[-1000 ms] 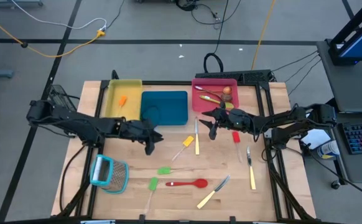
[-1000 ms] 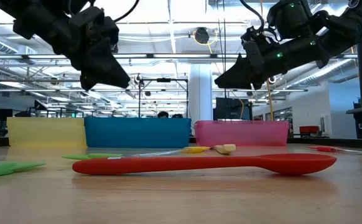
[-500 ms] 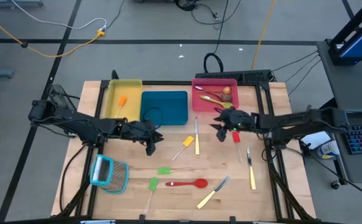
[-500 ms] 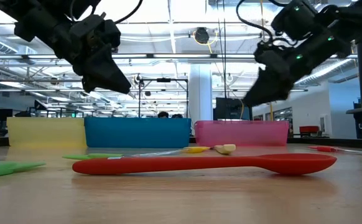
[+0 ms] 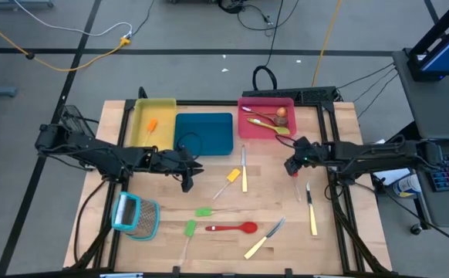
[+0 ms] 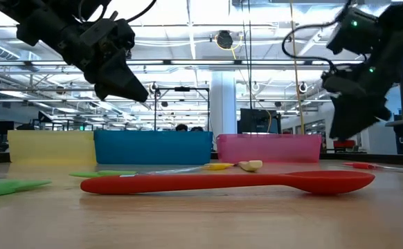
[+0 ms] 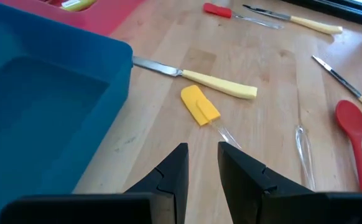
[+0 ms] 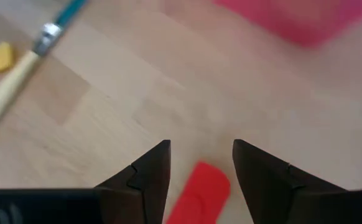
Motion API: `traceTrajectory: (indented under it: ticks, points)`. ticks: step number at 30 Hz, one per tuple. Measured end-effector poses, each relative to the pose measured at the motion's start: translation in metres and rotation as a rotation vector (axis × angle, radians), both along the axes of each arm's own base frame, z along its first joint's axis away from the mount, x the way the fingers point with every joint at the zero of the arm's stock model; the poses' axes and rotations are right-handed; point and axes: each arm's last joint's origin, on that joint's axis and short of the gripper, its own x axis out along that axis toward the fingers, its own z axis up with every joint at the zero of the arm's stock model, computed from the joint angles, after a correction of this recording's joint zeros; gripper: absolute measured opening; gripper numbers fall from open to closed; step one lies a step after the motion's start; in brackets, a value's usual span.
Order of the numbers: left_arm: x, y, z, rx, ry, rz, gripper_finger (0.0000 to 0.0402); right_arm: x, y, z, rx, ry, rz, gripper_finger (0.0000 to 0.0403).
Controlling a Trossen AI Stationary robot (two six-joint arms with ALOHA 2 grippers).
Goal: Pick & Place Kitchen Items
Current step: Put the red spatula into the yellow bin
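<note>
Several kitchen items lie flat on the wooden table: a red spatula (image 5: 292, 171), a yellow spatula (image 5: 232, 176), a cream-handled knife (image 5: 244, 174), two green spatulas (image 5: 203, 211), a red spoon (image 5: 232, 228) and two more knives (image 5: 265, 239). My right gripper (image 8: 199, 152) hangs open, pointing down just over the red spatula's head (image 8: 199, 193), one finger on either side of it and above it. My left gripper (image 7: 201, 163) hovers open, with a narrow gap, in front of the blue tray (image 5: 204, 133), the yellow spatula (image 7: 199, 104) ahead of it.
A yellow tray (image 5: 153, 122) holds an orange spatula; a red tray (image 5: 267, 100) holds a few utensils. A light-blue grater (image 5: 136, 215) lies at the near left. Bare wood shows between the scattered utensils at the table's middle.
My right gripper has moved from the red tray's near edge toward the table's right edge, tipping from almost level to steeply downward and rolling, and now hangs over the red spatula. The utensils lie where they were.
</note>
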Motion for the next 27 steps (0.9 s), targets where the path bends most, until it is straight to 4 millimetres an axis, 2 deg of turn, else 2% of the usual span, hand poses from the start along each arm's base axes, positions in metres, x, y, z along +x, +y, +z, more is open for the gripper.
traceTrajectory:
  ticks: [8, 13, 21, 27]
  points:
    - [0.0, 0.0, 0.0, 0.016, 0.002, -0.01, 0.0088, -0.014, 0.002, -0.028, 0.066, 0.051, -0.099, 0.0166]
    - [0.001, 0.0, 0.002, 0.028, -0.02, -0.017, 0.0088, -0.009, 0.003, -0.031, 0.102, -0.029, -0.065, 0.0166]
    - [0.002, 0.0, 0.004, 0.045, -0.038, -0.029, 0.0088, -0.016, 0.004, -0.043, 0.124, -0.011, -0.114, 0.0156]
    - [0.002, 0.0, 0.004, 0.045, -0.038, -0.029, 0.0088, -0.014, 0.005, -0.043, 0.129, -0.034, -0.095, 0.014]
